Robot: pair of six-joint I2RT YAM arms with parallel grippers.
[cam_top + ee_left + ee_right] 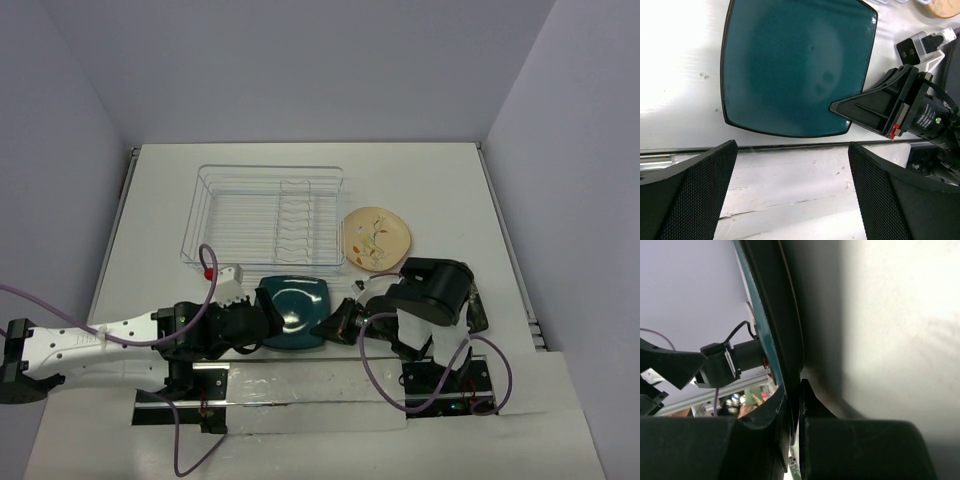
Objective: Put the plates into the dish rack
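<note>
A: Gripping anything?
B: The right claw [340, 322] is pinched tight on the teal plate [300, 305]'s edge. The left claw [792, 146] gapes wide, holding nothing, over its left side.
A: And the rack [250, 215]?
B: Farther back. The cream plate [376, 238] lies on the table [450, 190] beside it.

— What's on the table [440, 190] in front of you?
— A wire dish rack [262, 215], set toward the far side, left of centre.
— Any plates?
— A cream plate [376, 238] with sprigs lies flat just beside the rack's right near corner. A teal plate [297, 310] lies close to my bases, in front of the rack and apart from it.
</note>
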